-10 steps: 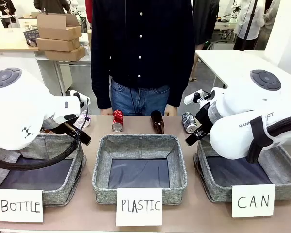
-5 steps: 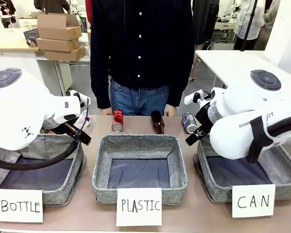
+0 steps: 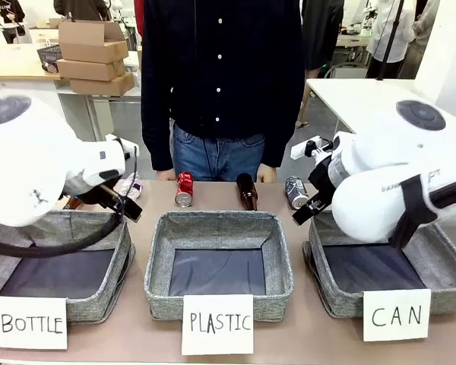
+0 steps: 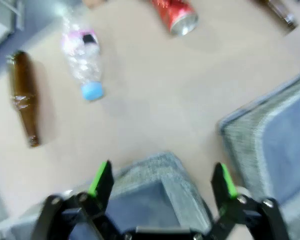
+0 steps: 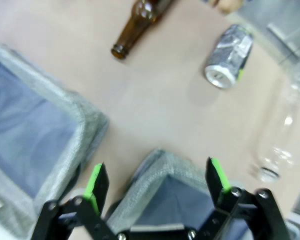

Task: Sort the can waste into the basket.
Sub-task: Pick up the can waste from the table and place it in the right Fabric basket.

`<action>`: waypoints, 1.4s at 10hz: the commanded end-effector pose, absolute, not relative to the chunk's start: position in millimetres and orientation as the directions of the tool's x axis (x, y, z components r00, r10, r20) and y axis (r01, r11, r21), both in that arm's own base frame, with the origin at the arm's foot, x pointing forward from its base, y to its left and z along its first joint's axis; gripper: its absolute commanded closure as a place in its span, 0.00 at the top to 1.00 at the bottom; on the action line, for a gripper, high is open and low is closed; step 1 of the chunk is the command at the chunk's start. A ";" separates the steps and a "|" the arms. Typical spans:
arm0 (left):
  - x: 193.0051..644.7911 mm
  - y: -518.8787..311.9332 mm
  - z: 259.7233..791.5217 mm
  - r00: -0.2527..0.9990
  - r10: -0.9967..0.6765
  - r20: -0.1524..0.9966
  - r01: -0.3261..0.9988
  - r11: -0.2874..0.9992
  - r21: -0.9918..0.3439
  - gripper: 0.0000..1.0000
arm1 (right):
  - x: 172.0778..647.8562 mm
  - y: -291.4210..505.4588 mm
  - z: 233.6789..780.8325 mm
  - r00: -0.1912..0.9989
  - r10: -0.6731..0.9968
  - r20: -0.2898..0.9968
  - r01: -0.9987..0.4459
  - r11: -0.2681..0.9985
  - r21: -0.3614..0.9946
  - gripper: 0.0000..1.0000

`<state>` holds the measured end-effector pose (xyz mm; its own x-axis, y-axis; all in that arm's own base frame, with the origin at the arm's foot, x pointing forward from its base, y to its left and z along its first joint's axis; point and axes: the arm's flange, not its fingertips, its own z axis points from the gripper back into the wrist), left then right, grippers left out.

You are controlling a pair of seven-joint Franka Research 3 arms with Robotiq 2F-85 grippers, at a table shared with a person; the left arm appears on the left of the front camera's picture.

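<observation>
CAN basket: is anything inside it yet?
Only dark lining shows in the CAN basket; no can in the visible part. The right arm covers its rear part. The red can and dark can lie on the table beyond it.

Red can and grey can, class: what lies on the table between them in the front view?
A brown bottle lies between the red can and the grey can, apart from both. The front view shows it.

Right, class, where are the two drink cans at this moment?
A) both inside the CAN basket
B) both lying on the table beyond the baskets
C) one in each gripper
B: the red can and the dark can both lie on the table, outside the CAN basket.
</observation>
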<state>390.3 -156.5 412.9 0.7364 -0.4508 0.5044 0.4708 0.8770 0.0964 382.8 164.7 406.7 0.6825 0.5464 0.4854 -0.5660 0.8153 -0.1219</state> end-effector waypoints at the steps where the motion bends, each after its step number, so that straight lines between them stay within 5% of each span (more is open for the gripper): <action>1: 304.8 -157.1 501.9 0.712 -0.371 0.596 0.436 0.899 0.039 1.00 | 323.9 146.3 489.9 0.683 0.513 0.520 -0.570 0.820 -0.060 1.00; 3: 254.8 -142.5 508.8 0.673 -0.458 0.581 0.571 0.821 -0.015 1.00 | 285.1 132.1 495.1 0.603 0.604 0.521 -0.708 0.706 0.001 1.00; 4: 255.4 -141.7 487.2 0.569 -0.564 0.599 0.594 0.785 0.175 1.00 | 283.0 132.7 483.0 0.593 0.598 0.539 -0.678 0.732 -0.066 1.00; 5: 297.9 -174.0 541.6 0.690 -0.405 0.600 0.506 0.863 0.002 1.00 | 313.8 152.1 510.6 0.653 0.552 0.519 -0.620 0.783 -0.053 1.00; 7: 279.0 -176.3 556.5 0.592 -0.559 0.581 0.703 0.710 -0.033 1.00 | 300.5 145.7 524.5 0.654 0.515 0.554 -0.616 0.788 -0.005 1.00; 8: 280.5 -166.2 563.7 0.581 -0.547 0.602 0.771 0.607 -0.192 1.00 | 302.1 133.0 528.4 0.695 0.402 0.597 -0.586 0.797 0.145 1.00; 9: 282.2 -142.6 571.1 0.578 -0.484 0.657 0.814 0.397 -0.423 1.00 | 306.9 116.9 544.6 0.862 0.148 0.485 -0.437 0.703 0.562 1.00; 10: 293.6 -110.2 572.2 0.668 -0.323 0.670 0.742 0.236 -0.627 1.00 | 310.1 86.2 550.8 0.909 0.209 0.362 -0.417 0.403 0.814 1.00; 12: 312.8 -85.2 554.1 0.758 -0.140 0.637 0.650 0.095 -0.754 1.00 | 319.2 56.8 543.2 0.951 0.117 0.287 -0.306 0.208 0.929 1.00; 14: 320.9 -81.0 539.5 0.790 -0.081 0.608 0.612 0.063 -0.788 1.00 | 319.8 41.6 537.0 0.952 0.054 0.302 -0.307 0.146 0.940 1.00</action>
<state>310.1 -69.8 549.1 0.7004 -0.1224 0.7032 0.7137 0.1075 -0.6922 310.8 42.9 546.3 0.8751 0.1613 0.4562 -0.4839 0.2873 0.8266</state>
